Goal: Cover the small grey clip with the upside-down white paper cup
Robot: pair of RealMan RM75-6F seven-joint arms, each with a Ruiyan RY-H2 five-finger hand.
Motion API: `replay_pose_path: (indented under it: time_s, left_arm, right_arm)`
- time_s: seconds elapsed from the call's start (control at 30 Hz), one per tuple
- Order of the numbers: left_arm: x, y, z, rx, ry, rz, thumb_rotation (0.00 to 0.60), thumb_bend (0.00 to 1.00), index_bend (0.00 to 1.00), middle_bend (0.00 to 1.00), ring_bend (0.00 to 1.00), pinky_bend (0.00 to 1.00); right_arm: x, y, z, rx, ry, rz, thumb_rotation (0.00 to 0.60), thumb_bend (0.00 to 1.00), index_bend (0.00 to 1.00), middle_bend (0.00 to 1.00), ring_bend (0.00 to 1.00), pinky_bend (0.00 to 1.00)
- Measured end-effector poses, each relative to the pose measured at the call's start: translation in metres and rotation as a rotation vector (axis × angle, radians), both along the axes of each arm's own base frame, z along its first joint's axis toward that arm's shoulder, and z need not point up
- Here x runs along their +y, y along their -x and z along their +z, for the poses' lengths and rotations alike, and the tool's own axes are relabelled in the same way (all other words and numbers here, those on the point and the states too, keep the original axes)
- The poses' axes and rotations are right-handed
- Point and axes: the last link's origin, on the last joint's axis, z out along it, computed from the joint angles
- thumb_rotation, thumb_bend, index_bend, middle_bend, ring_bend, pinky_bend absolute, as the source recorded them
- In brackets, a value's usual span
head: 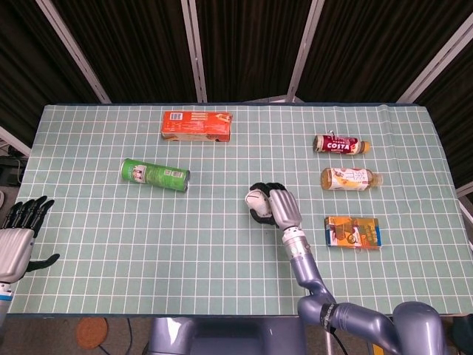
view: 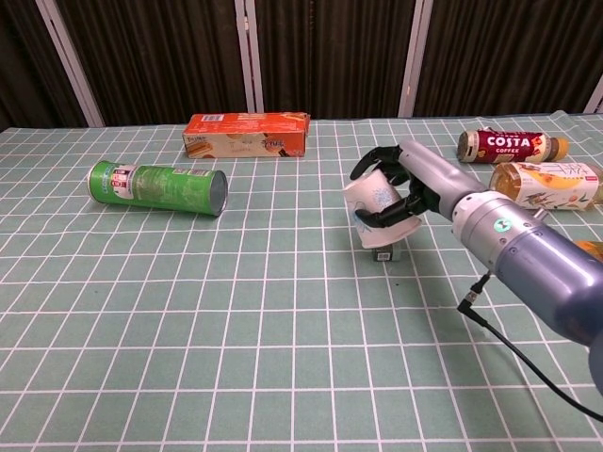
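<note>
Grey clip [view: 383, 253] sits under right hand [view: 400, 184] (holding cup [view: 373, 204]).

- A table [head: 111, 244] with a green, white-gridded cover carries everything.
- Left of the right hand [head: 275, 207]: green tube can [head: 155, 174] on its side.
- Beyond it, left: orange box [head: 196, 125].
- To its right: Costa bottle [head: 339, 143], yellow-label bottle [head: 351, 178], orange carton [head: 352, 231].
- Just beneath it: small grey clip [view: 383, 254].
</note>
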Motion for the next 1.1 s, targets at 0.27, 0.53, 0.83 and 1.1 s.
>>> replay_pose_path:
  time_s: [0.27,0.53,0.83,1.1]
  left_arm:
    - [0.000,0.000,-0.001,0.001,0.002,0.000,0.600,0.00,0.00,0.00,0.00,0.00]
    - [-0.002,-0.002,-0.002,0.003,0.013,-0.001,0.600,0.00,0.00,0.00,0.00,0.00]
    - [-0.004,-0.004,-0.001,-0.004,0.010,-0.013,0.600,0.00,0.00,0.00,0.00,0.00]
    - [-0.007,-0.006,0.001,-0.008,-0.002,-0.039,0.600,0.00,0.00,0.00,0.00,0.00]
  right_arm:
    - [0.004,0.006,-0.001,0.007,-0.015,0.015,0.600,0.27,0.21,0.29,0.19,0.17]
    - [0.014,0.016,0.008,0.038,-0.038,0.057,0.600,0.25,0.09,0.17,0.14,0.11]
    - [0.024,0.013,0.036,0.003,-0.015,0.098,0.600,0.24,0.09,0.16,0.12,0.09]
    - [0.037,0.032,0.097,0.040,0.064,0.141,0.600,0.23,0.08,0.13,0.08,0.04]
